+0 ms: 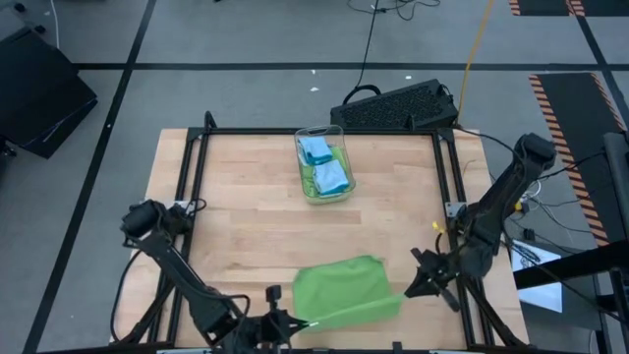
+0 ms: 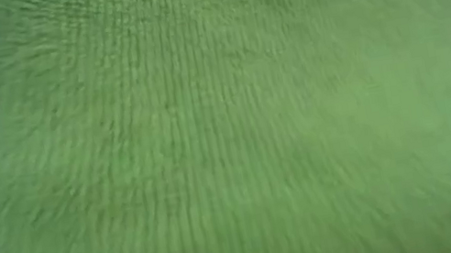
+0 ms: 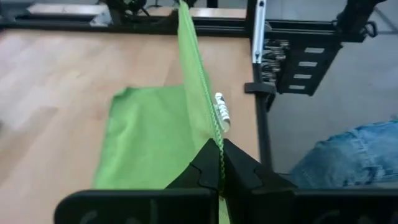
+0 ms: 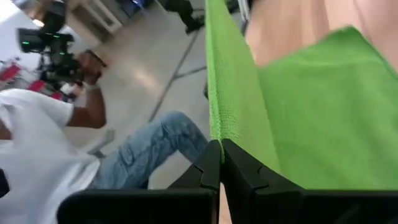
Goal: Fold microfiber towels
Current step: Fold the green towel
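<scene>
A lime green microfiber towel [image 1: 344, 285] lies near the table's near edge. Its far part rests on the wood and its near edge is raised between my two grippers. My left gripper [image 1: 295, 323] is shut on the towel's near left corner. My right gripper [image 1: 405, 292] is shut on its near right corner. A small white tag [image 3: 222, 112] hangs off the raised edge. In the low view the green towel [image 2: 226, 126] fills the whole picture. More towels, light blue and green [image 1: 324, 169], lie in a clear bin. My left gripper pinches the towel's edge at its corner [image 3: 219, 146] between its two fingers, coming in nearly level from the table's near left. The edge runs taut from there toward the other gripper. My right gripper pinches the towel's opposite corner edge [image 4: 217, 138] between its two fingers, coming in nearly level from the table's right. The edge stands up as a taut strip, and the rest of the cloth slopes down onto the table.
The clear plastic bin [image 1: 339, 133] stands at the table's far middle. A black box [image 1: 398, 106] lies beyond the far edge. A black frame [image 1: 197, 157] rims the table. A person in jeans [image 4: 149, 149] sits by the near edge. Bare wood lies between bin and towel.
</scene>
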### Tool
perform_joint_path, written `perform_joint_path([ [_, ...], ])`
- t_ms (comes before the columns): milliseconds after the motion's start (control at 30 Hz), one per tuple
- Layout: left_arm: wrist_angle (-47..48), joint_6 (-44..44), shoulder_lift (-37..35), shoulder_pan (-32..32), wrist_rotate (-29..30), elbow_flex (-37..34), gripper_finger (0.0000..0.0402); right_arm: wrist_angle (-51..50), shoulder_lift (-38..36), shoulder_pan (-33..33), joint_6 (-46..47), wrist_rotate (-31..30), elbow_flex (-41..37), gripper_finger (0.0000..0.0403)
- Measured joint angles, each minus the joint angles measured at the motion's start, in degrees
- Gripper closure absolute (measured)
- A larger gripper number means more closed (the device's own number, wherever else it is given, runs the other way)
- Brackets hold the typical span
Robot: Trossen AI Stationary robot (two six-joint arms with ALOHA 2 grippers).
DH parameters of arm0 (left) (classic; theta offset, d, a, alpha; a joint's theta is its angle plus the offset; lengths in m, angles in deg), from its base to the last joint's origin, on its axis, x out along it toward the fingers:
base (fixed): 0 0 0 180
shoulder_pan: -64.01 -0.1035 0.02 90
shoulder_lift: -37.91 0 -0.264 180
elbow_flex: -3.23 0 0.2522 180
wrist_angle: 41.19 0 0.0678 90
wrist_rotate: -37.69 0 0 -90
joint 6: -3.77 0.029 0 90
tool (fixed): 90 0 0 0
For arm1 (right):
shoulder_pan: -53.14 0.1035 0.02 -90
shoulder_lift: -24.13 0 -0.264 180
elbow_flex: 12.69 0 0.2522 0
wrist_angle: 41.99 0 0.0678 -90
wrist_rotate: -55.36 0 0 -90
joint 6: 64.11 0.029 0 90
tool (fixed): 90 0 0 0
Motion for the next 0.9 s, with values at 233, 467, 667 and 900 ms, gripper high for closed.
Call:
perform_joint_path([
  [233,-5.49,-4.10,5.45,-0.29,-5.86,0.05,0.0392,5.86,9.73,1.75,4.80,-2.57,-0.02,0.0401],
  [467,-10.20,-6.85,8.94,0.64,-7.11,0.05,0.0396,14.80,19.37,1.73,4.83,-2.40,-0.02,0.0401],
  [667,-10.24,-12.31,9.93,0.75,-6.27,0.05,0.0390,15.77,22.91,1.99,6.98,-2.43,-0.02,0.0401],
  [900,-10.64,-15.07,9.91,0.89,-5.70,0.05,0.0391,18.75,25.20,3.04,9.87,-1.92,-0.02,0.0401],
])
